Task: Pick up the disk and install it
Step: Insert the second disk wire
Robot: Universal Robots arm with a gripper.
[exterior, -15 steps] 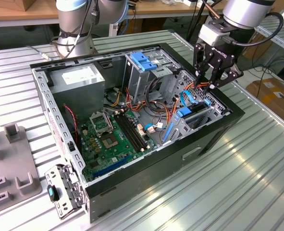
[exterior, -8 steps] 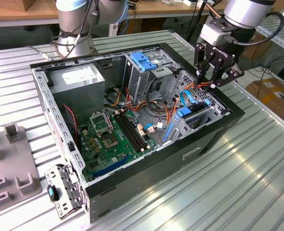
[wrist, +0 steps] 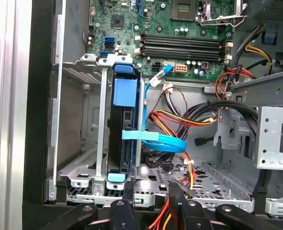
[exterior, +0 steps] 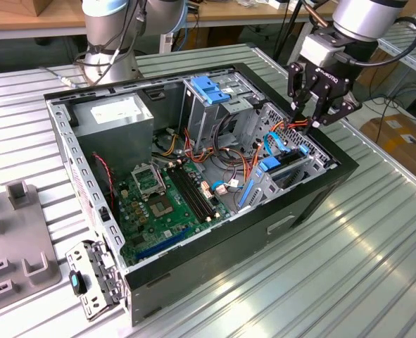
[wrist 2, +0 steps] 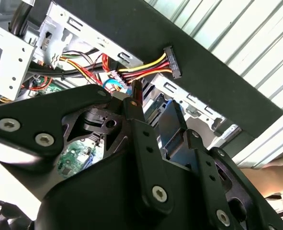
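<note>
The disk (wrist: 116, 143) stands on edge in the metal drive cage (wrist: 79, 167) at the front of the open computer case, between light-blue carrier rails, and a blue flat cable (wrist: 155, 140) runs from its side. In the exterior view the disk (exterior: 286, 167) sits in the cage at the case's right end. My gripper (exterior: 308, 118) hovers just above and behind that cage, apart from the disk. Its black fingers (wrist: 174, 194) stand open with nothing between them, and loose orange and red wires lie below. In the second wrist view the gripper (wrist 2: 153, 103) hangs over the case wall.
The case (exterior: 215, 246) lies open on a ribbed metal table. Inside are the motherboard (exterior: 162, 201), the grey power-supply box (exterior: 116, 116), a second cage with a blue handle piece (exterior: 211, 88) and bundles of wires (wrist: 179, 117). A grey fixture (exterior: 14, 232) stands at the exterior view's left.
</note>
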